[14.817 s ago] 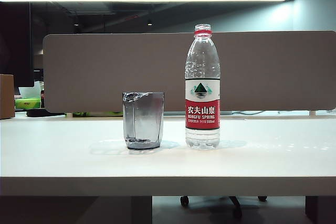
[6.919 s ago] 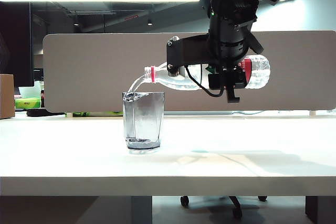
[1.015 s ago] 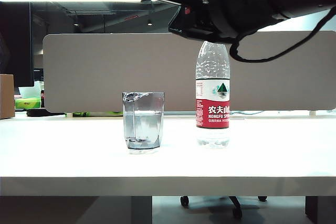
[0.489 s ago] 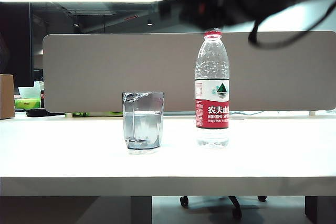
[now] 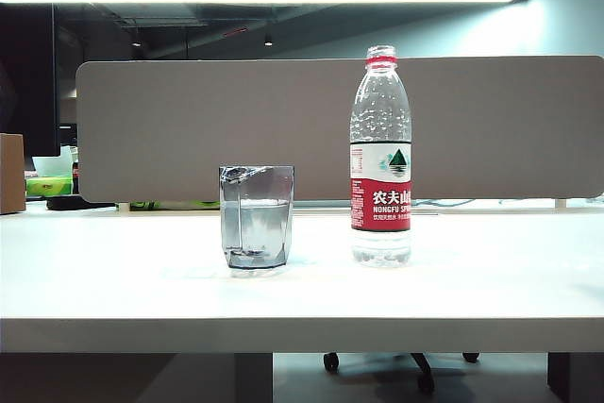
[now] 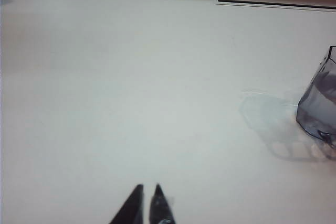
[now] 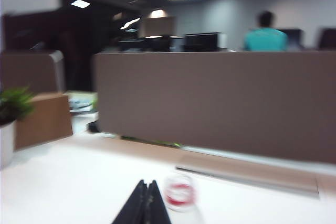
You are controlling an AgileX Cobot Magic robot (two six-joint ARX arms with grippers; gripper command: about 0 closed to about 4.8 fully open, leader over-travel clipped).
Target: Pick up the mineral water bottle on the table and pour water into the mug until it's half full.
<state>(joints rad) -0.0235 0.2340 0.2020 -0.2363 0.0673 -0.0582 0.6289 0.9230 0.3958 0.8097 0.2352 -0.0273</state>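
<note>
Hands (image 6: 148,203) (image 7: 147,203) only in wrist views

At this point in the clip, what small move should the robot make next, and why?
Probably just retract the right gripper to rest. The bottle stands upright on the table, apart from the mug, which looks roughly half full. The right jaws are shut and empty and clear of the bottle; the left gripper, also shut, hovers over bare table beside the mug.
</note>
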